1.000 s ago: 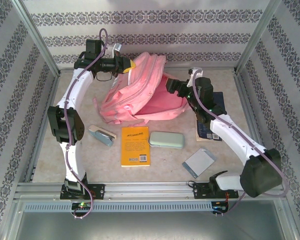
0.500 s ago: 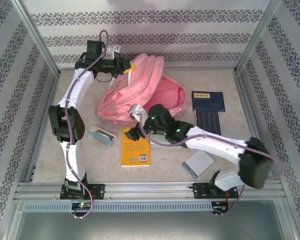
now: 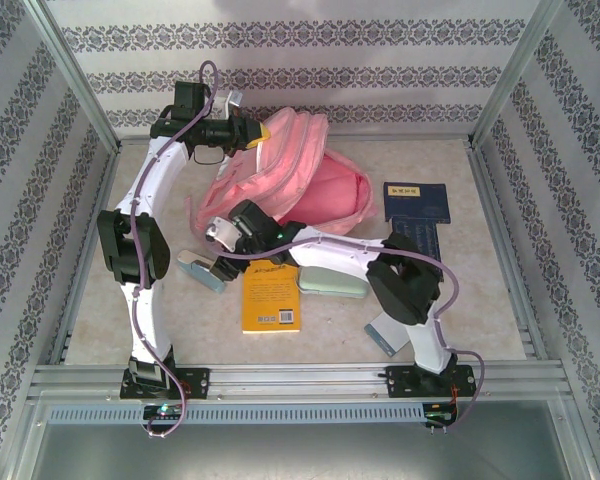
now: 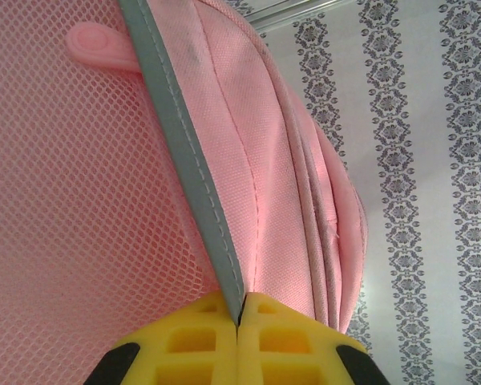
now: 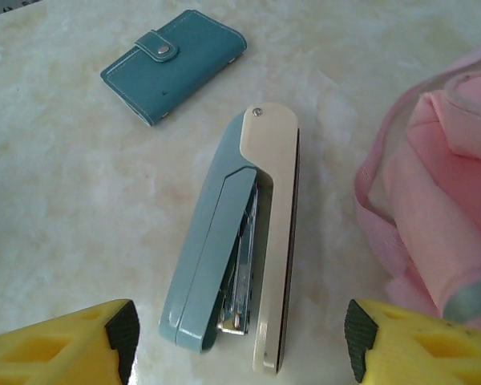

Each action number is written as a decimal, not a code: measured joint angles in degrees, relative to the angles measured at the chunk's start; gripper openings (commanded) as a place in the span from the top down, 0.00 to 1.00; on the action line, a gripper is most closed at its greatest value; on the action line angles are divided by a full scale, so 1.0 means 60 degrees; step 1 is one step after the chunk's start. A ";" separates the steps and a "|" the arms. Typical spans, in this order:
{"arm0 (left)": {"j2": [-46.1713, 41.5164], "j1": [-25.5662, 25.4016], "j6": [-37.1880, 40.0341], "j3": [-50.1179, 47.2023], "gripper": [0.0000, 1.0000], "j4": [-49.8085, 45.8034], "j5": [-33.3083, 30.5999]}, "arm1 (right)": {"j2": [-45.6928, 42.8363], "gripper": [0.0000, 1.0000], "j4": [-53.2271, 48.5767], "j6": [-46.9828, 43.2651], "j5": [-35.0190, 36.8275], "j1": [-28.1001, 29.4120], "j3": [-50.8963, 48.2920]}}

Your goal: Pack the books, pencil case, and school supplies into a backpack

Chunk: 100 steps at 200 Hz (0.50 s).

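Note:
The pink backpack (image 3: 280,185) lies at the back with its mouth facing right. My left gripper (image 3: 258,130) holds its top up, shut on the grey trim (image 4: 194,172) of the backpack (image 4: 289,160), as the left wrist view shows (image 4: 240,309). My right gripper (image 3: 217,262) reaches across to the left and stands open (image 5: 240,345). The near end of a teal and cream stapler (image 5: 232,249) (image 3: 200,270) lies between its fingertips (image 5: 122,330), untouched. On the table lie the yellow book (image 3: 270,300), the mint pencil case (image 3: 332,284), two navy books (image 3: 417,202) and the grey-blue pad (image 3: 384,336).
A small teal snap wallet (image 5: 174,64) lies beyond the stapler. Pink backpack fabric and a strap (image 5: 433,200) sit close to the right of the stapler. The right arm (image 3: 350,255) stretches over the pencil case and the yellow book's top edge. Metal frame rails border the table.
My right arm swung from the backpack's mouth leftward over the yellow book down to the stapler, and its jaws narrowed somewhat. The left gripper stayed shut on the backpack.

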 measured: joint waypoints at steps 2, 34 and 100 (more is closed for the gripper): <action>0.0000 0.0004 0.0000 0.0000 1.00 0.0000 0.0000 | 0.0073 0.34 -0.0076 0.0011 -0.0018 0.0000 0.0109; 0.0015 0.0018 -0.0004 0.0000 1.00 -0.0004 0.0004 | 0.1126 0.38 -0.0911 0.0215 -0.0215 -0.0004 0.1494; 0.0044 0.0047 -0.0004 0.0000 1.00 -0.0004 0.0004 | 0.2696 0.46 -0.1967 0.0729 -0.0153 -0.0004 0.3115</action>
